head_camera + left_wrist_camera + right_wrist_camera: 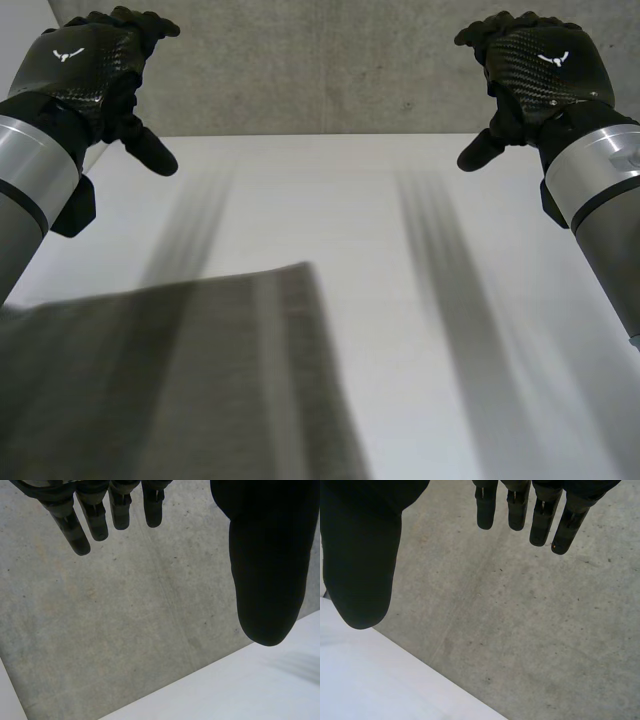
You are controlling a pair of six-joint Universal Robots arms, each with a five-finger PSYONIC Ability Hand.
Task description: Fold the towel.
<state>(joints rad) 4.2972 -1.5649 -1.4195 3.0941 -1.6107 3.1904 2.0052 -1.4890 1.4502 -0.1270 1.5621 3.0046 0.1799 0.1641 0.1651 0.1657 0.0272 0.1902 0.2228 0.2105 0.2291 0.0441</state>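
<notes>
- We see the left robot hand [88, 68] raised over the far left corner of the bench [400, 260], in front of a grey concrete wall [320, 70].
- Its fingers [97, 522] are straight and stand away from the thumb [267, 570]; it is wide open and holds nothing.
- The right robot hand [545, 72] is raised over the far right side, at about the same height as the left one.
- Its fingers [517, 510] are also straight, its thumb [360, 560] stands apart from them, and there is nothing in its grasp.
- The grey towel [170, 390] lies on the near left part of the bench, below the left arm [30, 190], with one corner pointing to the middle of the bench.
- Both robot hands are well apart from the towel.
</notes>
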